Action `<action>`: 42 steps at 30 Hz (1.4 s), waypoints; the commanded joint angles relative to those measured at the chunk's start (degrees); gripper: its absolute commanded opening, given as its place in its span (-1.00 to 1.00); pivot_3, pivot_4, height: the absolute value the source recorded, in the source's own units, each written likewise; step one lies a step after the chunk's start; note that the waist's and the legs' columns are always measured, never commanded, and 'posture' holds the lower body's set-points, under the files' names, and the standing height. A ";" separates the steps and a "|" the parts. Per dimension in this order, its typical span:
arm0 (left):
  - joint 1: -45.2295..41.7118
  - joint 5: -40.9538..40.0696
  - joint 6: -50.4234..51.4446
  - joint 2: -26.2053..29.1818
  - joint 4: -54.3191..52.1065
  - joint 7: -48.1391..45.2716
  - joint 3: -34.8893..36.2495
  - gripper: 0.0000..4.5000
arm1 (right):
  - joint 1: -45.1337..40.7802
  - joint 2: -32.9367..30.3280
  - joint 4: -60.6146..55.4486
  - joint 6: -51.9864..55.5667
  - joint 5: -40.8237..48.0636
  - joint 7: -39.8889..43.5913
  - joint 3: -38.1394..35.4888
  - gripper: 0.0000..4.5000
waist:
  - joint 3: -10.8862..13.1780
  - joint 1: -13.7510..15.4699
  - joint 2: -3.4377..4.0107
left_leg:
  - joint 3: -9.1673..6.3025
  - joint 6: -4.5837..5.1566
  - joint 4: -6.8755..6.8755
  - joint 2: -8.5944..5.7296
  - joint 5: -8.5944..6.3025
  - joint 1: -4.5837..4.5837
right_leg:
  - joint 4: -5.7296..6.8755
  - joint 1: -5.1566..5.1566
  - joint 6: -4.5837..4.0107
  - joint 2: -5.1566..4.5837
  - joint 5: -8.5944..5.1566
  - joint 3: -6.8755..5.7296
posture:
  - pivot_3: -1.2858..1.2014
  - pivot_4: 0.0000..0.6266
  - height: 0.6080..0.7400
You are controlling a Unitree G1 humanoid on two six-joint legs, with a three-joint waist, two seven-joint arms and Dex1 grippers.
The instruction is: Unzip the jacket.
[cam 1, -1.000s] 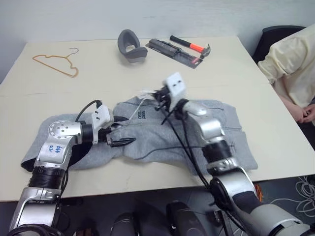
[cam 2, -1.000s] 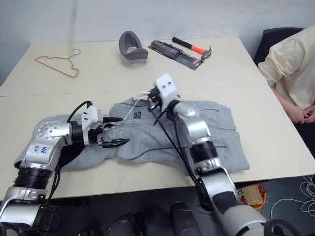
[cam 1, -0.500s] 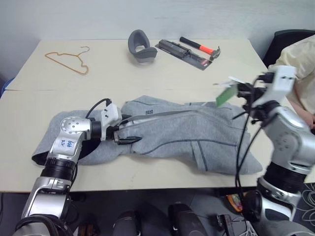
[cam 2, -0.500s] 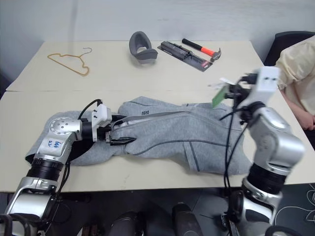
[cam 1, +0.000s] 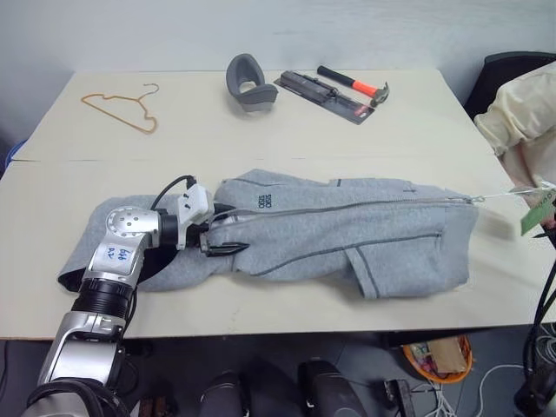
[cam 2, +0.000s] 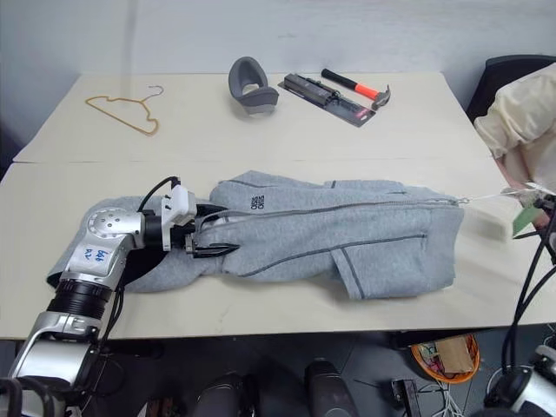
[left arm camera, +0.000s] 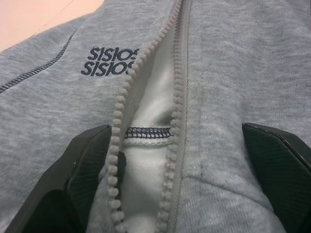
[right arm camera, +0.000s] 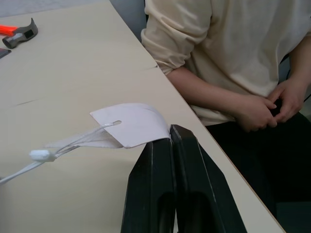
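Observation:
The grey jacket (cam 1: 347, 230) lies stretched lengthwise across the table, collar toward my left arm. My left gripper (cam 1: 228, 246) rests on the collar, open, one black finger (left arm camera: 92, 155) on each side of the parted zipper teeth (left arm camera: 170, 121). The zipper line runs to the slider (cam 1: 474, 199) at the jacket's right end. A thin white string (cam 1: 506, 194) leads from there to a paper tag (cam 1: 539, 211) over the table's right edge. My right gripper (right arm camera: 170, 132) is shut on that paper tag (right arm camera: 131, 124).
At the back of the table lie a wire hanger (cam 1: 122, 109), a grey curved pad (cam 1: 246, 82), a black tool card (cam 1: 321, 94) and a hammer (cam 1: 352, 84). A person in a cream top (right arm camera: 228, 53) sits close by the table's right edge.
My right gripper has swung far to the right with the tag, drawing the zipper slider along and pulling the jacket out straight. The left gripper has stayed on the collar.

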 commanded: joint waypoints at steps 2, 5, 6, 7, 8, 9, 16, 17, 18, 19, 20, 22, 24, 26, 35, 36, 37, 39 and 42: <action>-0.44 0.34 -0.35 0.83 -0.40 0.16 0.79 1.00 | -7.06 -7.00 10.83 -9.00 -0.32 1.49 1.93 -0.97 | 0.02 -0.03 0.10 | 0.02 0.05 -0.01 -0.05 0.02 0.00 | -0.01 0.00 0.02 -0.01 0.01 0.00 | 0.03 -0.52 1.00; -0.13 0.22 -0.13 0.92 -0.93 0.46 0.98 1.00 | -12.22 -9.00 18.11 -12.46 0.14 1.53 3.50 -0.97 | 0.03 0.18 0.10 | -0.01 0.05 -0.01 -0.03 0.02 -0.01 | -0.02 0.00 0.01 -0.02 0.01 0.02 | 0.03 -0.52 1.00; 0.11 0.16 0.02 0.98 -1.26 0.67 1.11 1.00 | -14.08 -10.07 21.32 -14.25 -0.21 1.40 4.06 -0.97 | 0.03 0.31 0.10 | -0.02 0.06 -0.01 -0.03 0.03 -0.01 | -0.02 0.00 0.01 -0.03 0.01 0.02 | 0.03 -0.52 1.00; 0.29 0.11 0.08 1.07 -1.43 0.79 1.24 1.00 | -15.39 -11.15 24.04 -16.05 -0.80 1.67 5.09 -0.97 | 0.03 0.43 0.10 | -0.05 0.06 -0.01 -0.03 0.03 -0.02 | -0.05 0.02 0.01 -0.04 0.01 0.03 | 0.03 -0.52 1.00; 0.49 0.06 0.12 1.18 -1.58 0.89 1.37 1.00 | -15.97 -12.06 26.30 -17.65 -1.61 2.52 6.51 -0.97 | 0.03 0.53 0.10 | -0.06 0.06 0.00 -0.04 0.02 -0.02 | -0.07 0.05 0.01 -0.04 0.01 0.03 | 0.03 -0.52 1.00; 0.63 0.03 0.15 1.26 -1.68 0.96 1.46 1.00 | -16.23 -12.68 28.06 -18.99 -2.14 3.33 7.69 -0.97 | 0.03 0.62 0.10 | -0.07 0.09 0.00 -0.06 0.02 -0.03 | -0.09 0.06 0.01 -0.06 0.01 0.03 | 0.03 -0.52 1.00; 1.86 -0.08 0.56 1.47 -2.75 1.66 2.05 1.00 | -20.77 -17.64 40.49 -26.19 -2.71 4.77 10.84 -0.97 | 0.08 0.38 0.20 | -0.11 0.12 -0.01 -0.06 0.01 -0.02 | -0.24 0.19 0.05 -0.09 0.03 0.02 | 0.03 -0.52 1.00; 1.98 -0.07 0.54 1.48 -2.87 1.71 2.07 1.00 | -21.46 -18.20 42.12 -26.78 -2.78 4.93 11.26 -0.97 | 0.08 0.39 0.23 | -0.11 0.12 -0.01 -0.06 0.01 -0.02 | -0.24 0.18 0.05 -0.08 0.03 0.02 | 0.03 -0.52 1.00; 2.05 -0.06 0.51 1.50 -2.92 1.74 2.08 1.00 | -22.02 -18.56 43.36 -27.29 -2.84 5.05 11.66 -0.97 | 0.08 0.40 0.24 | -0.11 0.12 0.00 -0.06 0.01 -0.02 | -0.24 0.18 0.05 -0.08 0.03 0.02 | 0.03 -0.52 1.00; 2.06 -0.02 0.51 1.44 -2.91 1.83 2.06 1.00 | -22.33 -18.88 44.30 -28.25 -3.30 5.36 12.43 -0.97 | 0.08 0.38 0.24 | -0.12 0.12 -0.01 -0.06 0.01 -0.02 | -0.24 0.19 0.05 -0.08 0.03 0.03 | 0.03 -0.52 1.00; 2.01 0.03 0.45 1.28 -2.82 2.02 2.04 1.00 | -22.72 -19.04 45.19 -28.92 -3.38 5.51 12.79 -0.97 | 0.08 0.38 0.24 | -0.13 0.12 -0.01 -0.05 0.01 -0.02 | -0.26 0.19 0.05 -0.08 0.03 0.03 | 0.03 -0.52 1.00; 1.95 0.05 0.51 0.90 -2.87 2.51 1.96 1.00 | -23.09 -18.85 46.25 -29.53 -3.01 6.10 13.15 -0.97 | 0.08 0.27 0.24 | -0.14 0.12 -0.01 -0.04 0.00 -0.02 | -0.29 0.23 0.05 -0.08 0.03 0.03 | 0.03 -0.52 1.00; 2.16 -0.05 0.69 0.63 -3.44 2.94 1.85 1.00 | -22.15 -17.90 45.94 -29.66 -2.81 7.45 13.96 -0.97 | 0.08 0.24 0.24 | -0.14 0.12 -0.01 -0.04 0.01 -0.01 | -0.31 0.24 0.05 -0.06 0.04 0.03 | 0.03 -0.52 1.00; 2.35 -0.42 0.98 0.57 -4.31 3.16 1.94 1.00 | -20.24 -16.20 43.46 -29.31 -2.58 10.21 15.30 -0.97 | 0.08 0.23 0.24 | -0.15 0.12 -0.01 -0.04 0.01 -0.01 | -0.30 0.24 0.05 -0.06 0.04 0.04 | 0.03 -0.52 1.00; -4.40 -10.29 14.89 -0.31 -18.35 -0.18 1.86 1.00 | -6.55 -7.88 17.60 -19.20 1.23 12.38 16.27 -0.97 | 0.08 0.27 0.24 | -0.26 0.10 0.02 0.05 0.01 -0.05 | -0.24 0.25 0.07 -0.06 0.06 -0.01 | 0.03 -0.52 1.00; -6.07 -8.98 13.77 -1.45 -17.19 0.28 0.77 1.00 | -5.05 -7.40 14.98 -18.42 1.29 12.43 16.52 -0.97 | 0.08 0.32 0.25 | -0.26 0.09 0.02 0.04 0.01 -0.04 | -0.22 0.25 0.07 -0.05 0.06 -0.01 | 0.03 -0.52 1.00; -7.77 -6.73 11.82 -2.67 -14.90 1.11 -0.75 1.00 | -3.66 -7.02 12.68 -17.84 1.20 12.50 16.82 -0.97 | 0.03 0.56 0.33 | -0.25 0.09 0.03 0.02 0.01 -0.01 | -0.23 0.27 0.07 -0.03 0.06 -0.01 | 0.03 -0.52 1.00; -9.99 -2.48 7.57 -4.44 -9.98 2.23 -3.37 1.00 | -1.83 -6.69 9.54 -17.04 0.95 12.34 17.10 -0.97 | 0.02 0.68 0.35 | -0.28 0.10 0.04 -0.06 0.02 0.07 | -0.29 0.40 0.07 0.04 0.06 0.00 | 0.03 -0.52 1.00; -12.16 6.03 -0.98 -6.61 0.56 4.77 -8.61 1.00 | -1.02 -7.31 8.19 -17.16 -0.22 11.40 17.41 -0.97 | 0.01 0.59 0.37 | -0.22 0.11 0.04 -0.10 0.02 0.13 | -0.33 0.46 0.10 0.12 0.08 -0.01 | 0.03 -0.52 1.00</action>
